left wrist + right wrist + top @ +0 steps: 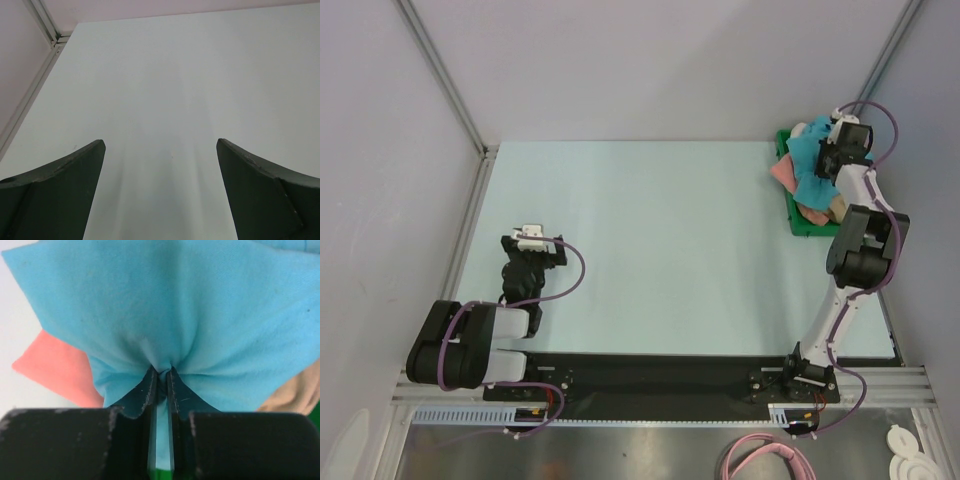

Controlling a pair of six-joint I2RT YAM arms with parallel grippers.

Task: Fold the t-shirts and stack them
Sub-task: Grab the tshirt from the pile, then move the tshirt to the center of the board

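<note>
A heap of t-shirts lies in the green tray [798,225] at the far right of the table. On top is the teal t-shirt [808,160] [190,305]; a pink one [783,173] [55,367] pokes out at the left and a tan one [840,207] [300,390] lies under it. My right gripper [830,160] [162,371] is shut on a pinched fold of the teal cloth, which puckers around the jaws. My left gripper [532,235] [160,150] stands open over bare table at the left, nothing between its fingers [65,190].
Metal frame posts [440,70] rise at the back corners, and grey walls close in the table [640,220] on the left, back and right. The tray sits against the right edge.
</note>
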